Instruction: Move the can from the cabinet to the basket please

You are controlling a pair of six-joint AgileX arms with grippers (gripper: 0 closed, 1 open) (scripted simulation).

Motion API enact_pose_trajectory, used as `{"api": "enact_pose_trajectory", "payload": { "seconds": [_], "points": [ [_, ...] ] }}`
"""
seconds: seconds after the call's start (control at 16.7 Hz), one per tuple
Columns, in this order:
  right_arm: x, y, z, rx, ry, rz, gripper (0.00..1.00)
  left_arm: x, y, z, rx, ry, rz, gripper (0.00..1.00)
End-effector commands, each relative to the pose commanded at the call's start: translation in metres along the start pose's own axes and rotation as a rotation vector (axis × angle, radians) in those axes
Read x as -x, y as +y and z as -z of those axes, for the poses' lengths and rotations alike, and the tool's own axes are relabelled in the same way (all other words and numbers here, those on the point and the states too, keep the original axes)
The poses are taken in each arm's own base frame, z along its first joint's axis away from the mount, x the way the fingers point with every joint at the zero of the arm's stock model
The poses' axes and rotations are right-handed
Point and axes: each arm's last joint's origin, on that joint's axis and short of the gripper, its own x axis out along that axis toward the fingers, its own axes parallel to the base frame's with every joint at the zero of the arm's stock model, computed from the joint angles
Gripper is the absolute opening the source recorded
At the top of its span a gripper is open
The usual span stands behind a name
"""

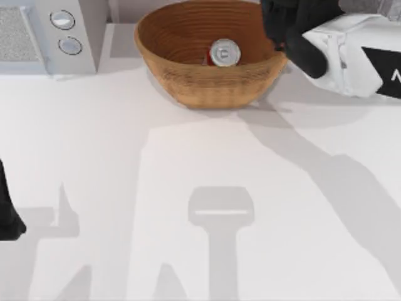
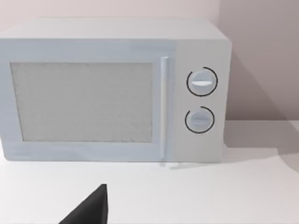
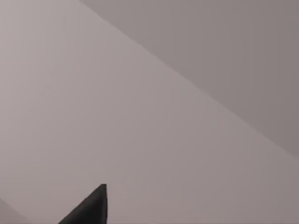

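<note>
One can (image 1: 224, 52) upright in the basket (image 1: 188, 81) on white table (image 1: 188, 188); claw states unclear

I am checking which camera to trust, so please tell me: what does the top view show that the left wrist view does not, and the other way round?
Top view alone: the wicker basket at the far middle of the table, the can standing inside it with its silver top up, and the right arm beside the basket's right rim.

Left wrist view alone: the microwave's whole front, with its mesh door window and vertical handle.

Both: the white microwave with two round knobs, and the white table.
</note>
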Motion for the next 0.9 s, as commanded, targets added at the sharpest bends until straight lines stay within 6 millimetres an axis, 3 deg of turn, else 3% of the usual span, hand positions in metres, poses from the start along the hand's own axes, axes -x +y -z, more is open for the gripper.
{"api": "enact_pose_trajectory", "payload": {
  "seconds": [0.18, 0.3, 0.42, 0.6, 0.78, 0.9],
  "points": [
    [0.041, -0.06, -0.039, 0.0, -0.012, 0.004, 1.0, 0.0, 0.0, 0.0, 0.0, 0.0, 0.0, 1.0],
    [0.081, -0.103, -0.057, -0.002, -0.023, 0.007, 1.0, 0.0, 0.0, 0.0, 0.0, 0.0, 0.0, 1.0],
    [0.128, -0.144, -0.063, -0.003, -0.036, 0.009, 1.0, 0.0, 0.0, 0.0, 0.0, 0.0, 0.0, 1.0],
    [0.199, -0.19, -0.046, -0.004, -0.058, 0.012, 1.0, 0.0, 0.0, 0.0, 0.0, 0.0, 0.0, 1.0],
    [0.254, -0.218, -0.003, -0.001, -0.067, 0.013, 1.0, 0.0, 0.0, 0.0, 0.0, 0.0, 0.0, 1.0],
    [0.276, -0.227, 0.032, 0.002, -0.06, 0.011, 1.0, 0.0, 0.0, 0.0, 0.0, 0.0, 0.0, 1.0]
  ]
}}
